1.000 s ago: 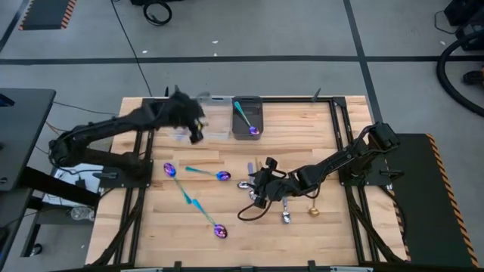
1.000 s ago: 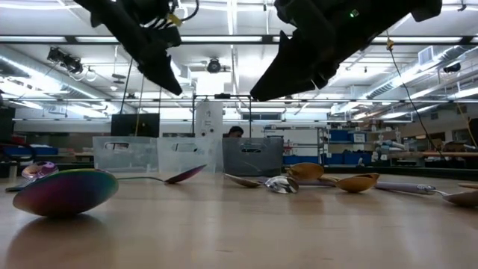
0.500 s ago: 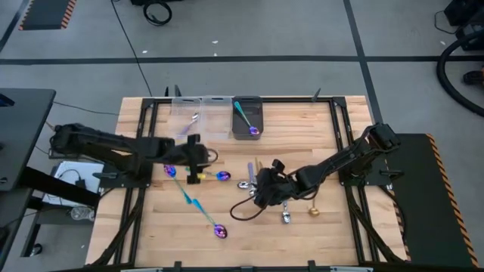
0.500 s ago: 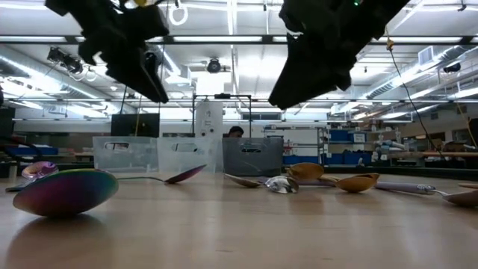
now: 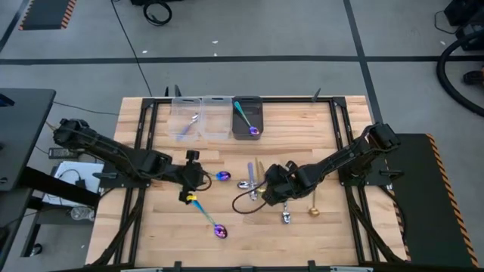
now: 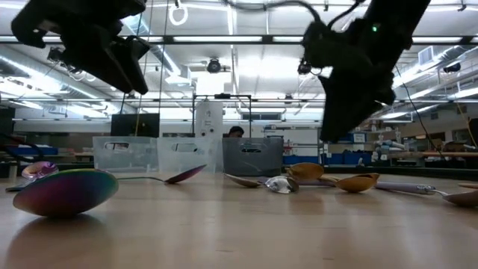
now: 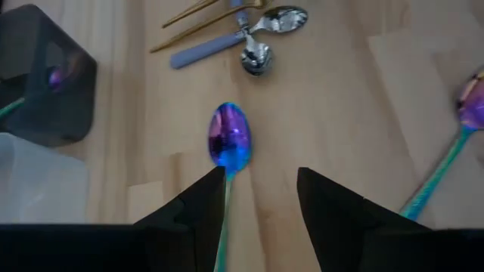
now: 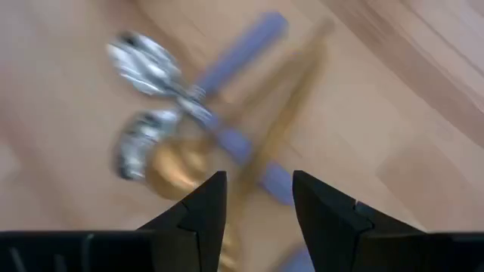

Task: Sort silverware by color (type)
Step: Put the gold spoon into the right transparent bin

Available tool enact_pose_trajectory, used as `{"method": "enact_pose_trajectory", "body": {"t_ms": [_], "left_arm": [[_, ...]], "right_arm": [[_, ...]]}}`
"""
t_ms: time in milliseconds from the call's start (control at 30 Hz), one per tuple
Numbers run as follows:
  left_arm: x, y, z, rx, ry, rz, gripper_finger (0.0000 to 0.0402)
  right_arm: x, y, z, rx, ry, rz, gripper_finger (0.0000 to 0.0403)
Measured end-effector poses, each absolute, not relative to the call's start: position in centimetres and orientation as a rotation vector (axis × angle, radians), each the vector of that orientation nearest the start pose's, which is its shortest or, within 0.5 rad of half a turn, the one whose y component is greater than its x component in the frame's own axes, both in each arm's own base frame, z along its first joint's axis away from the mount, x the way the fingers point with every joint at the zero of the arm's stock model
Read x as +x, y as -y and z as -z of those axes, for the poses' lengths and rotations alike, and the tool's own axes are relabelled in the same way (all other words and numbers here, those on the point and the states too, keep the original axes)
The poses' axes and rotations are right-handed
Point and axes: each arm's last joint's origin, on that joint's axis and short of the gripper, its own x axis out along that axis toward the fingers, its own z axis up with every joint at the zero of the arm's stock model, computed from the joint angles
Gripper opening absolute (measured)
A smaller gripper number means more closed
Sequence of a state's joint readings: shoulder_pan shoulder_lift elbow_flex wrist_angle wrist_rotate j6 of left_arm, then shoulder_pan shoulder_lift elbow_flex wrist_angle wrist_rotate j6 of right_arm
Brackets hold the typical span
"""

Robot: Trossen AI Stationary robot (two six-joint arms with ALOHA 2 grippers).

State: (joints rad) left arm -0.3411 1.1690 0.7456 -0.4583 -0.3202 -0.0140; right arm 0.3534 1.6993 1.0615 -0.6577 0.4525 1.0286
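Note:
Several slim spoons lie flat on the wooden table. My left gripper [image 5: 198, 177] [image 7: 261, 174] hangs open above an iridescent spoon [image 7: 229, 136] [image 5: 221, 175], and the spoon's teal handle runs back between the fingers. My right gripper [image 5: 265, 190] [image 8: 259, 177] hovers open over a crossed cluster of silver lilac-handled spoons [image 8: 144, 53] and gold spoons [image 8: 178, 170]. Another iridescent spoon [image 5: 218, 229] lies toward the near edge. The low view shows both grippers [image 6: 112, 60] [image 6: 358, 82] clear of the tabletop.
Along the far edge stand two clear bins [image 5: 181, 107], the left one holding a lilac-handled spoon [image 5: 189, 125], and a dark bin [image 5: 259, 113] with an iridescent spoon. A gold spoon [image 5: 312, 208] and a silver one [image 5: 287, 217] lie right of the cluster. Black frame rails border the table.
My left gripper has swung from the clear bins at the far edge toward the near edge and down, and is still moving, passing over the middle iridescent spoon. A lilac-handled spoon now lies in the left clear bin. My right gripper has shifted a little toward the table's right and come lower over the cluster.

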Motion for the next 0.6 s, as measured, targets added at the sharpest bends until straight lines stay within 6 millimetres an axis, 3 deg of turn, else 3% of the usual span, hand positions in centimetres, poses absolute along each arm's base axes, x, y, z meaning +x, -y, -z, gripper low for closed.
{"method": "enact_pose_trajectory", "body": {"t_ms": [333, 600], "left_arm": [[20.6, 9.0, -22.6, 0.202, -0.843, 0.091, 0.0172], [19.7, 11.0, -22.6, 0.169, -0.838, 0.151, 0.0172]], "right_arm": [[29.8, -7.4, -16.8, 0.375, -1.047, 0.662, 0.0161], [31.5, -7.9, -17.3, 0.481, -0.954, 0.503, 0.0161]]}}
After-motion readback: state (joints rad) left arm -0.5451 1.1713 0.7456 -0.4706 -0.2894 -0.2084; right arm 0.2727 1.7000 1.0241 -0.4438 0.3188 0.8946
